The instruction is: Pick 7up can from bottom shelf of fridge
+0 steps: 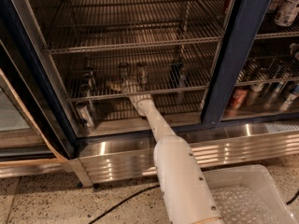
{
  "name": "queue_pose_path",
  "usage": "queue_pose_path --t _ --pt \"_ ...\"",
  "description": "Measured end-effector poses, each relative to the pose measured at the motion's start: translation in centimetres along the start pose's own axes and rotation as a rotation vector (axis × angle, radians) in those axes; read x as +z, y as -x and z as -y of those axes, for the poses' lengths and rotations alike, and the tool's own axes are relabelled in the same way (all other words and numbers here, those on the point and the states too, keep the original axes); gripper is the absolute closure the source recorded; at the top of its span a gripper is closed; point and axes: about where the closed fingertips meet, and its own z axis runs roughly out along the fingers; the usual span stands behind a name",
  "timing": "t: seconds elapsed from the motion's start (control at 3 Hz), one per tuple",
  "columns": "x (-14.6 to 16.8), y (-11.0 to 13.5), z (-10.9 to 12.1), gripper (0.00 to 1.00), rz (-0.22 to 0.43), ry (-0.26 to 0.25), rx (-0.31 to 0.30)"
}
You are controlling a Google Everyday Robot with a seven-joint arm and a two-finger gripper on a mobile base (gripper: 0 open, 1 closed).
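The fridge (236, 55) stands open, with dark navy frames and wire racks. On the bottom shelf (159, 90) stand several cans. The 7up can (124, 71), slim with a silver top and a dull greyish body, stands left of centre. A similar silvery can (141, 73) is just to its right. My gripper (126, 85) is at the end of the white arm, at the shelf's front rail. It sits directly in front of and slightly below the 7up can, and its wrist hides the can's base.
A dark blue can (176, 73) stands right of the two silvery cans, and a dark can (88, 77) stands to their left. A silver can (84, 114) stands at the front left of the bottom shelf. The right compartment holds several cans and bottles (240, 97). A clear plastic bin (247, 195) sits on the floor at lower right.
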Motion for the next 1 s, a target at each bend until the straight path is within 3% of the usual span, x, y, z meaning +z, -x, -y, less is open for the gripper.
queue_pose_path --t 0.33,0.67,1.0 --pt "0.00 0.00 0.00 0.25 0.000 0.000 0.000" --pt "0.00 0.00 -0.01 0.34 0.000 0.000 0.000" --pt "0.01 0.00 -0.01 0.34 0.000 0.000 0.000"
